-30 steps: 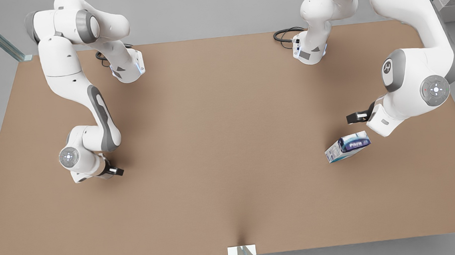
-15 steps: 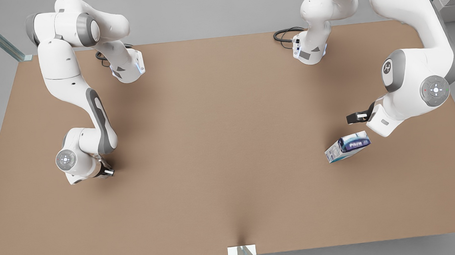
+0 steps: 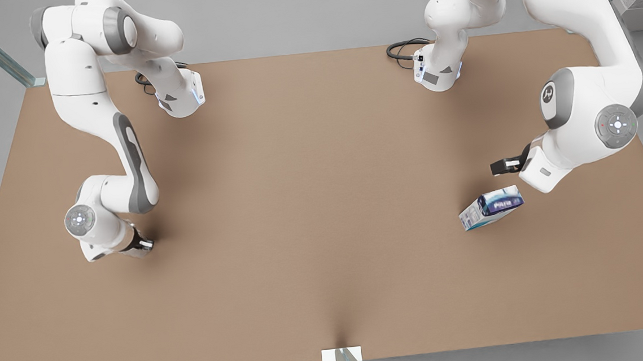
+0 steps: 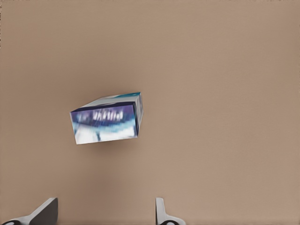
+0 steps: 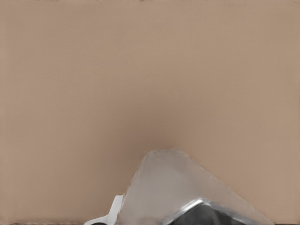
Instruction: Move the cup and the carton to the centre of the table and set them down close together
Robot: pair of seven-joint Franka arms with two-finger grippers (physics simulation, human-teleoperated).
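Note:
The carton (image 3: 491, 207), white with a dark blue panel, lies on its side on the brown table (image 3: 322, 192) at the front view's right. My left gripper (image 3: 508, 166) hovers just behind it, open, apart from it. In the left wrist view the carton (image 4: 107, 119) sits beyond the open fingertips (image 4: 162, 212). My right gripper (image 3: 136, 245) is low over the table at the front view's left. The pale faceted cup (image 5: 171, 180) looms very close in the right wrist view, right against the gripper; in the front view the arm hides it.
Both arm bases (image 3: 180, 97) (image 3: 438, 70) stand along the table's far edge, with a black cable (image 3: 403, 50) beside one. A small white marker (image 3: 341, 355) sits at the middle of the near edge. The wide brown middle lies between the two arms.
The right arm's wrist has swung toward the front view's left and its visible finger has drawn in under the hand. The left arm and the carton have barely moved.

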